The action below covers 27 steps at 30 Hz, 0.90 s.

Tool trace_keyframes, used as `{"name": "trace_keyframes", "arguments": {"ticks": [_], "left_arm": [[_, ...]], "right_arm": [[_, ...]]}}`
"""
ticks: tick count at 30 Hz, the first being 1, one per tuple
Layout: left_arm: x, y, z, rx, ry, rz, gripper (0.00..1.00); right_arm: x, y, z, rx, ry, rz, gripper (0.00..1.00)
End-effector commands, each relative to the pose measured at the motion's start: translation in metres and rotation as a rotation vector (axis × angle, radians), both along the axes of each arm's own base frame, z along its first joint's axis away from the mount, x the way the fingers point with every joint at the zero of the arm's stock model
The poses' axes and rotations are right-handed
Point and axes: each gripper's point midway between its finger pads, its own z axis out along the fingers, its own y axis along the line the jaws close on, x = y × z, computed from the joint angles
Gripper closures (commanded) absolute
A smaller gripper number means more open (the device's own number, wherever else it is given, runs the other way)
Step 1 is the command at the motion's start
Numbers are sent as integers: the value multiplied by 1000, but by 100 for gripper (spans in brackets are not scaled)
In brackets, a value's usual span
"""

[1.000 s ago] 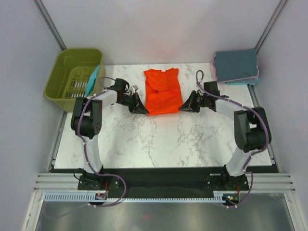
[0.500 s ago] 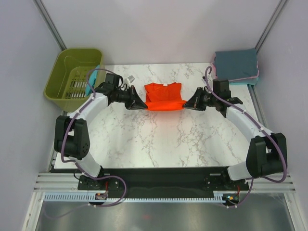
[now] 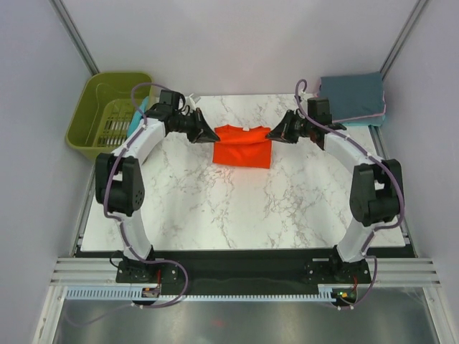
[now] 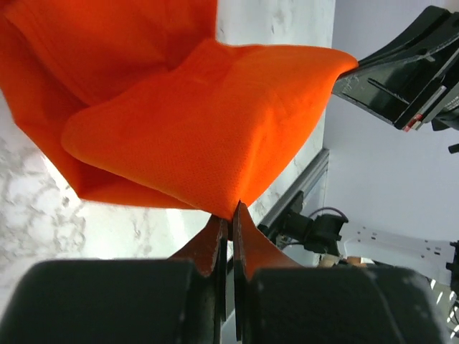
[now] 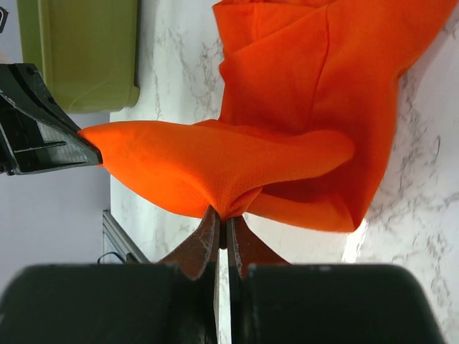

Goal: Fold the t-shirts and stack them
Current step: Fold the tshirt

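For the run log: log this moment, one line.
step: folding orange-red t-shirt | left gripper: shut on it | right gripper: shut on it | folded stack: far-right corner

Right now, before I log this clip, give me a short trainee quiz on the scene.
1. True or false: the left claw and right claw are each shut on the orange shirt.
2. Fill in: the basket stands at the far ___ corner.
3. Where is the folded stack? A) far right corner B) in the basket C) near edge
Key: 1 true; 2 left; 3 A.
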Motion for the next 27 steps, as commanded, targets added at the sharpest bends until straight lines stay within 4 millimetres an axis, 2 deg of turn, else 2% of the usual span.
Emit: {"name": "trace_keyframes", "arguments": {"ticks": [1,2,3,4,5,6,7,8,9,10,11,12,13,14,15,16,17,18,19,20,21,22,23,24,25,26,27], "left_arm": [[35,5,-13,45,-62,0,98],[48,4,-18,51,-78,-1,98],[55,4,-20,60,-93,4,98],[61,4,-21,66,-105,7,98],[73,5,-20,86,-138,21,98],[81,6,-29,97,-136,23,98],[94,6,-22,100,-177,32,98],[103,7,-25,121,-195,42,98],[111,7,-37,135,-191,46,98],[125,6,-23,135,-244,57,98],[135,8,-23,158,-272,72,82],[143,5,-31,175,-279,72,70],[155,4,-14,183,-346,81,56],[164,8,-11,223,-389,97,32],[168,5,-5,233,-422,95,26],[172,4,8,238,-462,98,23],[172,5,13,248,-485,94,21],[170,5,18,249,-494,89,20],[166,6,17,254,-486,85,19],[158,7,25,249,-484,78,19],[150,5,31,237,-484,64,20],[139,5,21,231,-445,45,20],[125,0,32,189,-434,21,21],[116,-4,31,167,-414,2,21],[103,-6,16,154,-359,-18,22],[92,-11,21,114,-341,-45,23],[85,-14,16,100,-317,-60,24]], "right_arm": [[40,2,3,3,-70,-20,100],[50,1,9,4,-94,-24,100],[56,1,-5,0,-72,-27,100],[62,1,-8,1,-69,-32,100],[71,2,-3,5,-94,-31,100],[77,1,-14,2,-75,-36,100],[82,2,-17,2,-77,-36,100],[90,2,-11,5,-99,-39,100],[96,4,-18,0,-97,-37,100],[101,3,-21,-6,-99,-43,100],[110,2,-22,-14,-114,-49,100],[114,2,-21,-18,-122,-58,92],[119,0,-20,-26,-133,-72,76],[130,-2,-7,-39,-191,-84,62],[135,-2,-1,-51,-223,-81,41],[138,-4,8,-62,-255,-83,34],[140,-6,22,-73,-300,-74,28],[139,-6,28,-74,-314,-67,24],[136,-8,30,-76,-315,-62,24],[130,-11,22,-81,-283,-60,23],[121,-11,25,-68,-274,-50,23],[116,-13,19,-62,-252,-48,24],[104,-16,6,-60,-210,-45,24],[96,-17,-2,-55,-181,-42,24],[89,-19,-10,-51,-150,-46,24],[77,-24,-32,-56,-89,-53,24],[69,-26,-36,-45,-70,-48,24]]}}
